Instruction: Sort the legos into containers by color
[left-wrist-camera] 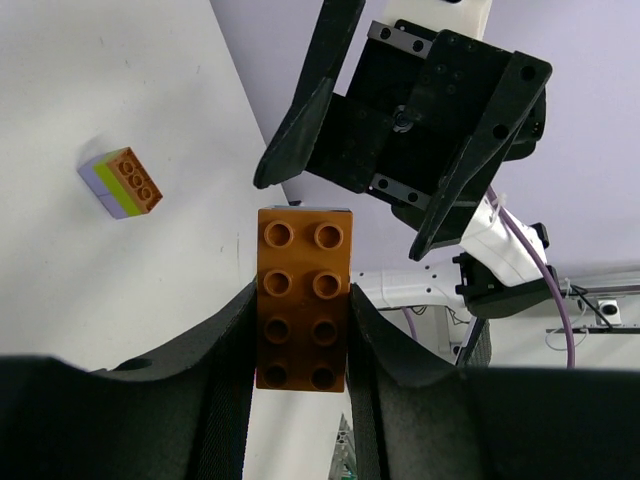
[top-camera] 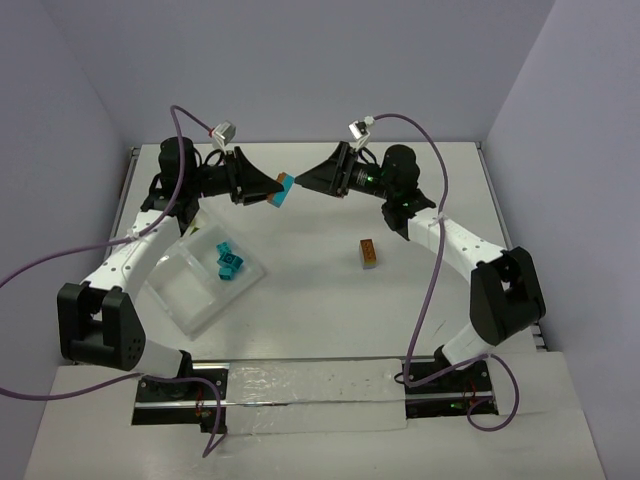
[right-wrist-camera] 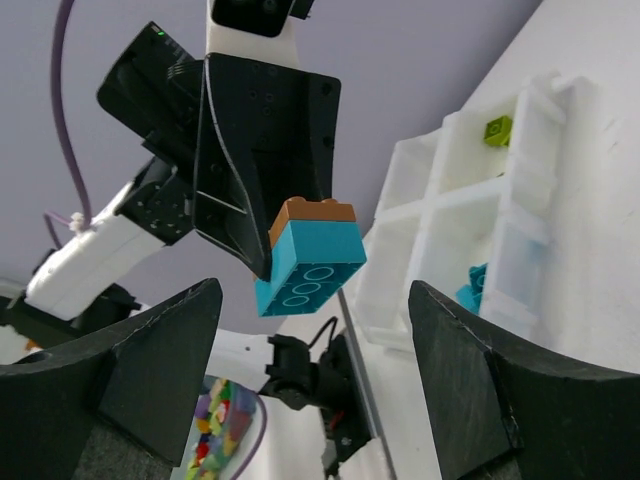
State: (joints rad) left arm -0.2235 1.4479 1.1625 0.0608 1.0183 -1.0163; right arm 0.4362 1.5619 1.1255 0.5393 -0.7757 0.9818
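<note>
My left gripper (top-camera: 272,192) is shut on a two-brick stack (top-camera: 284,187) held above the table's back. The stack is an orange lego (left-wrist-camera: 303,300) clipped onto a teal lego (right-wrist-camera: 312,268). The orange one sits between the left fingers (left-wrist-camera: 225,350). My right gripper (top-camera: 303,179) faces the stack from the right, open, with its fingertips just short of the teal lego. Another stack (top-camera: 369,253) of orange, lime and purple lies on the table. The clear tray (top-camera: 190,290) holds teal legos (top-camera: 229,262) in one container and a lime lego (right-wrist-camera: 495,130) in another.
The tray lies tilted at the left, close to the left arm. The purple cables (top-camera: 430,150) arc over both arms. Lilac walls close off the table at the back and sides. A clear tub of mixed coloured bricks (right-wrist-camera: 210,435) shows low in the right wrist view.
</note>
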